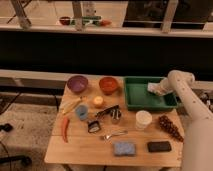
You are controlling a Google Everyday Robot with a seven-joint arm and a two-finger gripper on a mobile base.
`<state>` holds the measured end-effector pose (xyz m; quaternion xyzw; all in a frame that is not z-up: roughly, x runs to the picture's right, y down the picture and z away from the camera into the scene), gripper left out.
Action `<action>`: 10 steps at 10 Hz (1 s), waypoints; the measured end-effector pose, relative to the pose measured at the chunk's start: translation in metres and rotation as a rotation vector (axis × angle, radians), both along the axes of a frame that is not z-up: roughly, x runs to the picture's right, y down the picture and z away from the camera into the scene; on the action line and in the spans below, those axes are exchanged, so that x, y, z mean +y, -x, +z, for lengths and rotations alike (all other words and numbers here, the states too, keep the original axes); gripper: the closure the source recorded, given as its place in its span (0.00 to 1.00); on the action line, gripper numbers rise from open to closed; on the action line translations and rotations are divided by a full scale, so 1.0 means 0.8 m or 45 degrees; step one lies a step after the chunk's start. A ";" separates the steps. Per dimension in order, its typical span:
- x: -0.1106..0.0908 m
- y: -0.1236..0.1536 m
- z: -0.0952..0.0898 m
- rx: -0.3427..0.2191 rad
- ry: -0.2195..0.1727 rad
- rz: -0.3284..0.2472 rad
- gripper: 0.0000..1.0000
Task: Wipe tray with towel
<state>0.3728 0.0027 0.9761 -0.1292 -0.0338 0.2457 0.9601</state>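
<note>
The green tray (139, 96) sits on the far right side of the wooden table (85, 150). A white towel (151, 87) is at the robot's tool over the tray. The robot's white arm (186, 95) comes in from the right and bends down into the tray. The tool (157, 90) is down at the towel, touching it. I cannot tell if the tool is clamped on the towel or just resting on it.

To the left of the tray there is an orange bowl (108, 85), and further left a purple bowl (77, 83). In front of the tray stands a white cup (143, 120). Beside the cup, on the right, lies a dark bunch that looks like grapes (170, 128).

In the middle of the table there is a small orange fruit (98, 101), a little blue cup (81, 112) and a fork (116, 134). A red pepper (65, 129) lies near the left edge. At the front of the table there is a blue sponge (124, 148) and, to its right, a flat black thing (159, 146).
</note>
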 end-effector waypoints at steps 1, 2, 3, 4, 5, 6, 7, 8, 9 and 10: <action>-0.004 0.000 0.002 -0.005 -0.002 -0.019 0.96; -0.004 0.000 0.003 -0.009 -0.002 -0.029 0.96; -0.001 0.006 0.005 -0.021 0.000 -0.040 0.96; -0.001 0.026 0.008 -0.050 -0.004 -0.052 0.96; 0.001 0.046 0.013 -0.075 -0.004 -0.061 0.96; 0.002 0.063 0.017 -0.099 -0.004 -0.067 0.96; 0.003 0.081 0.021 -0.128 -0.005 -0.068 0.96; 0.006 0.090 0.024 -0.152 -0.004 -0.071 0.96; 0.006 0.096 0.025 -0.168 -0.006 -0.070 0.96; 0.009 0.106 0.025 -0.191 -0.005 -0.073 0.96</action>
